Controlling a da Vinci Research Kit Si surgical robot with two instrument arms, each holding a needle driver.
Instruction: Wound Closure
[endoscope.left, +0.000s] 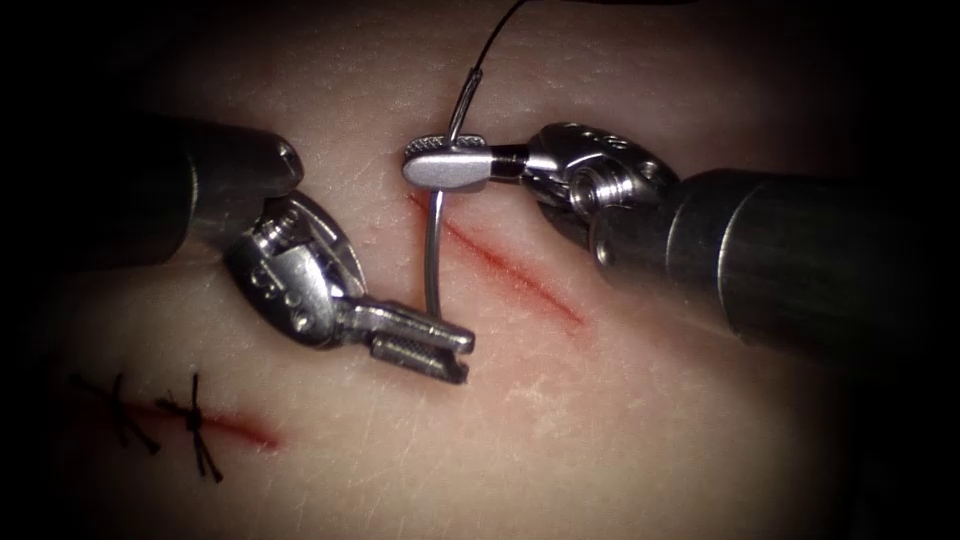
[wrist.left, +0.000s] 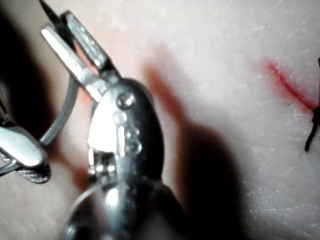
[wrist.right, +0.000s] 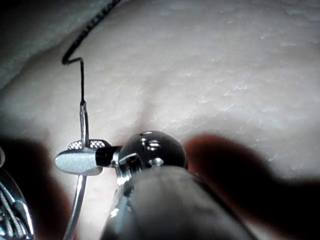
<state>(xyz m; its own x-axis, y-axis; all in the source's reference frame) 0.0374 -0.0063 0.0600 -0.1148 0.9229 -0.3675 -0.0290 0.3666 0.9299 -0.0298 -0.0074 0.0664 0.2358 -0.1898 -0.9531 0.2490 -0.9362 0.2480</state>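
The right tool (endoscope.left: 420, 160) comes in from the right, its jaws shut on the curved needle (endoscope.left: 432, 240) close to its tail end. The needle arcs down over the upper end of the cut (endoscope.left: 500, 265), above the tissue (endoscope.left: 620, 440). Its lower end reaches the left tool (endoscope.left: 468, 355), whose jaws stand open on the cut's left side; I cannot tell whether the tip lies between them. Black thread (endoscope.left: 495, 35) runs up from the tail. The right wrist view shows the right tool (wrist.right: 75, 155) gripping the needle (wrist.right: 84, 120) below the thread (wrist.right: 80, 55). The left wrist view shows the left tool (wrist.left: 56, 24) open beside the needle (wrist.left: 65, 110).
A second, shorter red cut (endoscope.left: 240, 428) lies at the lower left, crossed by two knotted black stitches (endoscope.left: 198, 425) with cut ends standing up. The right arm's dark shaft (endoscope.left: 800, 260) covers the right side; the left arm's shaft (endoscope.left: 200, 170) covers the upper left.
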